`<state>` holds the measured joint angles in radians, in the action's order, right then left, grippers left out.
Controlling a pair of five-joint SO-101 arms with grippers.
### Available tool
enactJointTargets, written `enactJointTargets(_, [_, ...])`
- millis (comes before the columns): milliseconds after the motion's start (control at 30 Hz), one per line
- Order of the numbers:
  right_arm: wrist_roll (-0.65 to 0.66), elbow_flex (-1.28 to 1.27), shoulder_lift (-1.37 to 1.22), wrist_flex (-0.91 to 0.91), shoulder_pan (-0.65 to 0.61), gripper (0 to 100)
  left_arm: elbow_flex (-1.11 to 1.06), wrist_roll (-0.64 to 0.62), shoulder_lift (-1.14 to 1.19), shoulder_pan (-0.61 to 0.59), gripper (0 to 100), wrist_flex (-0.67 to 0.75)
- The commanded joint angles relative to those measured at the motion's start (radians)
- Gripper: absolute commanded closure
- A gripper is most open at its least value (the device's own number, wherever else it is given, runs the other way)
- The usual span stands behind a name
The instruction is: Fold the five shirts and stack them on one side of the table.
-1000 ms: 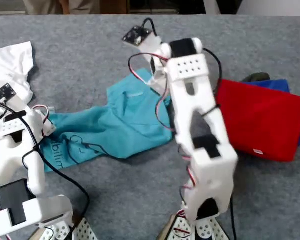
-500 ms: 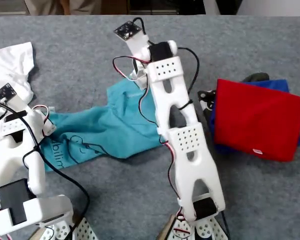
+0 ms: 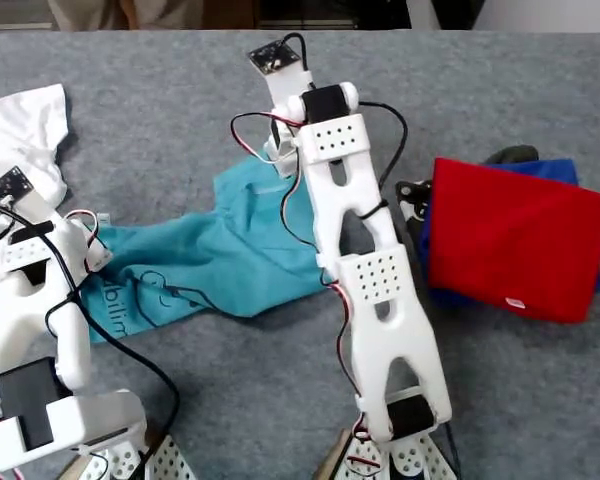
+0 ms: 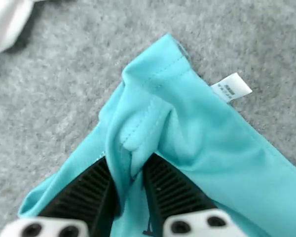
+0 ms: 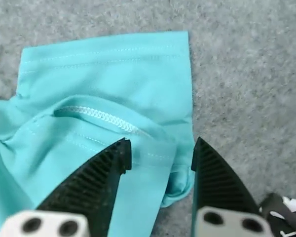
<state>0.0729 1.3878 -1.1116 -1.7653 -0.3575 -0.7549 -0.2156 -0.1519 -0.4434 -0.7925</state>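
Ok so we're on the teal shirt [image 3: 230, 255] right now, lying rumpled in the middle of the desk [image 3: 480, 90]. Left claw [image 4: 130, 170] is pinched tight on a bunched ridge of it near a seamed corner, fabric squeezed between the ribbed pads. Right claw [image 5: 160, 148] is part open over the other end of the same shirt, 1 finger either side of a hemmed corner, nothing in it. I'd call this the set-up for a fold: 1 end gripped, the other not yet.

Next move as I see it: drop the right claw a touch and close on that hem, catching both layers since the corner curls under. Then lift both ends together and lay the shirt over itself. My worry is the left pinch only has a wrinkle and could slip when pulled.

Progress-wise, the red shirt [image 3: 515, 235] is folded and sits on a folded blue shirt [image 3: 555, 168] at the right side of the desk. A dark scrap [image 3: 510, 154] pokes out behind them, maybe another shirt, can't tell. The white shirt [image 3: 25, 130] is crumpled at the far left, not done.

Writing: a little white care tag [image 4: 231, 87] is sewn at the teal seam, print too tiny to read. There's dark lettering [image 3: 118, 308] on the teal fabric by the left arm, half under a cable, no whole word to be had. The red one has a small white tag [image 3: 517, 303] too, unreadable.
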Motion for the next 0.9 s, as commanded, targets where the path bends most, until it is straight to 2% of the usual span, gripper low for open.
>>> enactJointTargets(0, [-0.009,-0.019,0.033,-0.011,0.035,78.6,0.003,0.002,-0.035,-0.005,98,0.015])
enactJointTargets(267, [-0.008,-0.022,0.030,-0.011,0.059,78.9,0.003,0.002,-0.035,-0.005,98,0.015])
enactJointTargets(467, [-0.002,-0.022,-0.033,-0.012,0.053,89.4,0.003,0.002,-0.035,-0.005,98,0.015])
enactJointTargets(867, [0.000,-0.019,-0.054,-0.014,0.053,86.5,0.003,0.002,-0.035,-0.005,98,0.015])
